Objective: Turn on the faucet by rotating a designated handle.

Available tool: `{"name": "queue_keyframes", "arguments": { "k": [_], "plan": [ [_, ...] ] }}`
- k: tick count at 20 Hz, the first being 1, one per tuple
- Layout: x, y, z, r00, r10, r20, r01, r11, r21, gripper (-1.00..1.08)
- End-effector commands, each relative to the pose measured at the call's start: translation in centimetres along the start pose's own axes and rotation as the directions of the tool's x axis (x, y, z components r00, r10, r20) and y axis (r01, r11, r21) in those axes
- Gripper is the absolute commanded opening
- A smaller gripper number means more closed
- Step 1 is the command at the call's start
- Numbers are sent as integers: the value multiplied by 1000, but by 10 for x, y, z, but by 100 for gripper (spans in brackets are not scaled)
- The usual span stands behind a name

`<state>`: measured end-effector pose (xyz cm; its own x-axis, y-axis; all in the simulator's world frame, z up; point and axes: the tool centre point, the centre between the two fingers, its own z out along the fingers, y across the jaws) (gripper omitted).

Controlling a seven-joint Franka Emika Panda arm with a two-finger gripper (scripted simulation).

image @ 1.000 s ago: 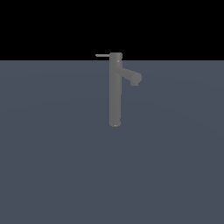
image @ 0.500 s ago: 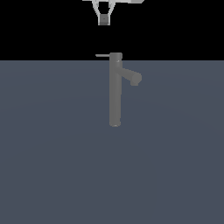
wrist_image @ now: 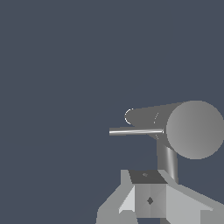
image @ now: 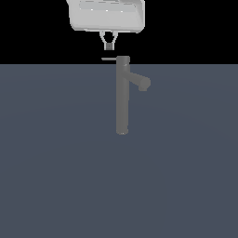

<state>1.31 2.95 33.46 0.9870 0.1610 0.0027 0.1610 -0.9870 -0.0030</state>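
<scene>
I work in a bare simulated scene. A flat slate-blue floor [image: 56, 176] meets black void; only a faucet [image: 122, 97] stands there.

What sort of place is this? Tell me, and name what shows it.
Likely a bare simulated test scene, not a real kitchen or bathroom: a lone grey faucet stands on a flat, featureless slate-blue floor against a black background, with the gripper above its handle.

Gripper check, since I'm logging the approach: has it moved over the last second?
Yes. The gripper has come down from out of view toward the handle of the fixed faucet.
</scene>
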Motion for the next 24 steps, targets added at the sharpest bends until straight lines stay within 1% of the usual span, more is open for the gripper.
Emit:
{"name": "queue_keyframes", "arguments": {
  "k": [1,7,12,17,24],
  "plan": [
    [18,0,9,1000,-11,0,11,1000,-1,-100],
    [48,0,25,1000,-30,2,30,1000,-2,-100],
    [64,-1,33,999,-39,3,39,999,-2,-100],
    [70,-1,35,999,-43,3,43,999,-3,-100],
    [69,-1,34,999,-42,3,42,999,-3,-100]
  ]
}}
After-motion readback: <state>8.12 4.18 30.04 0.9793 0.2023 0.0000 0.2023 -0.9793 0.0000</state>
